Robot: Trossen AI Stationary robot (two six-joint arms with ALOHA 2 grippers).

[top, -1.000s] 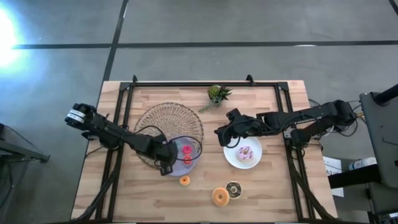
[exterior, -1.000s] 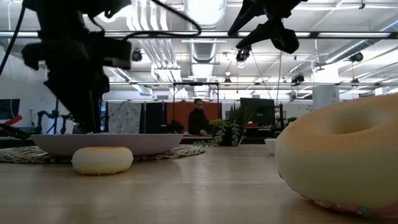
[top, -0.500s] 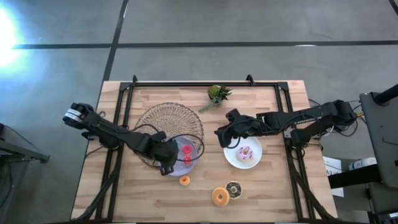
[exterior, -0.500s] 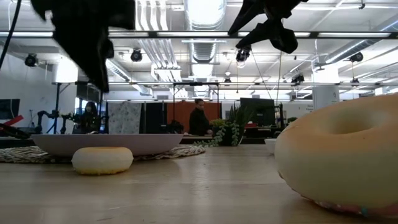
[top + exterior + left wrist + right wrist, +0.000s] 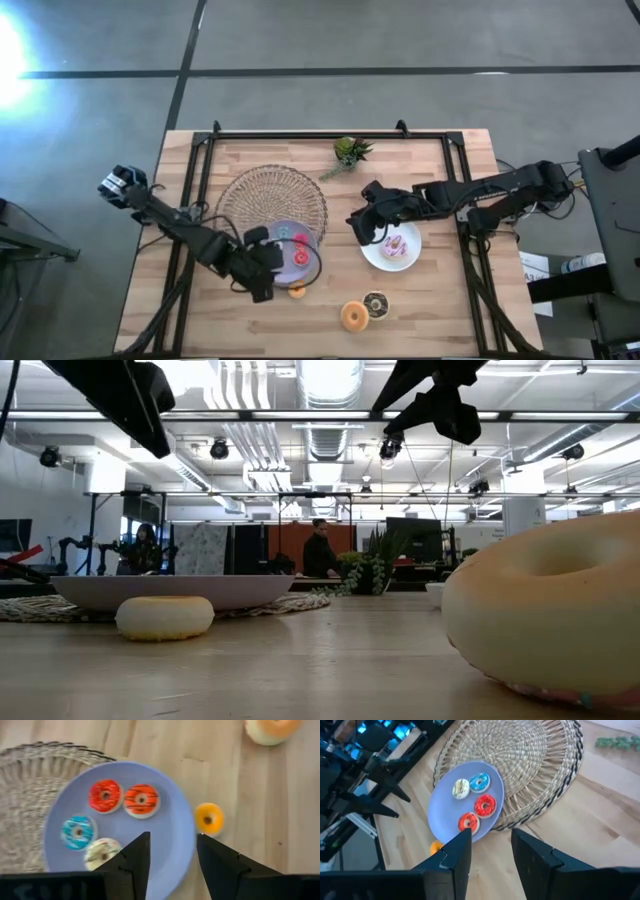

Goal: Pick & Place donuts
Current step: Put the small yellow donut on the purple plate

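The lilac plate (image 5: 170, 827) lies half on the woven mat (image 5: 272, 200) and carries several tiny donuts: red (image 5: 105, 796), orange-striped (image 5: 141, 800), teal (image 5: 77, 831) and pale yellow (image 5: 102, 851). A tiny orange donut (image 5: 208, 817) lies on the wood beside the plate's rim. A larger orange donut (image 5: 354, 316) and a chocolate-brown one (image 5: 377, 304) rest near the table's near edge. The pink sprinkled donut (image 5: 396, 245) sits on the white plate (image 5: 378, 258). My left gripper (image 5: 272, 266) hovers open above the lilac plate's near rim. My right gripper (image 5: 358, 232) hangs open beside the white plate.
A small green plant (image 5: 350, 152) stands near the far edge. Black frame rails (image 5: 200, 170) run along the table's left, right and far sides. Bare wood lies between the two plates and along the near-left part of the table. People stand in the room beyond the table (image 5: 320, 550).
My left gripper has risen from low over the lilac plate, leaving the low view's middle, and has drawn back toward the table's near edge. Most of the plate's donuts now show uncovered from above. My right arm has moved slightly.
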